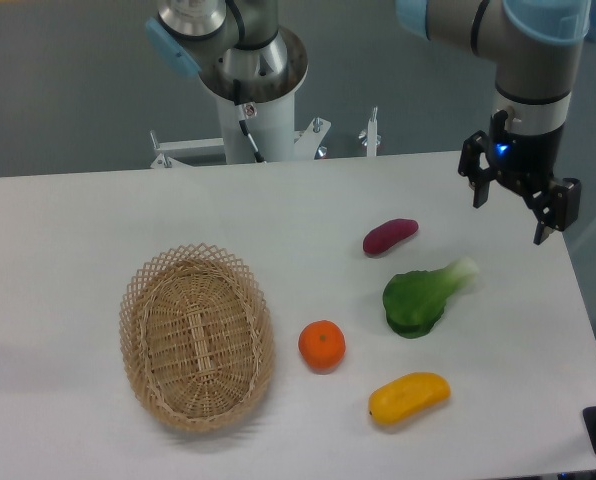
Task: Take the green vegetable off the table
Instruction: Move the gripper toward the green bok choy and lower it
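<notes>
Wicker basket (197, 336) sits far to the left of the end effector (518, 203) and lower in frame, well apart, no threat to the pick; orange (321, 345) lies left and below, near the leafy head of the target but not touching, so a sweeping approach from that side could nudge it and send it rolling; purple vegetable (390, 236) lies left of the end effector at about its height in frame, near the leafy head, could get clipped if the descent drifts left; yellow fruit (409, 397) sits lower-left, below the target, apart from it; green vegetable (425, 296) rests on the white worktop (68, 240) just below-left of the end effector, leaf mass toward the orange, pale stalk pointing up-right toward the fingers; end effector hangs above the worktop's right edge, fingers spread apart, empty; risks as I judge them: broad rounded head may be too wide for the opening and squirt out, thin stalk grab may let it pivot and drop, descent so close to the right edge leaves little margin.
</notes>
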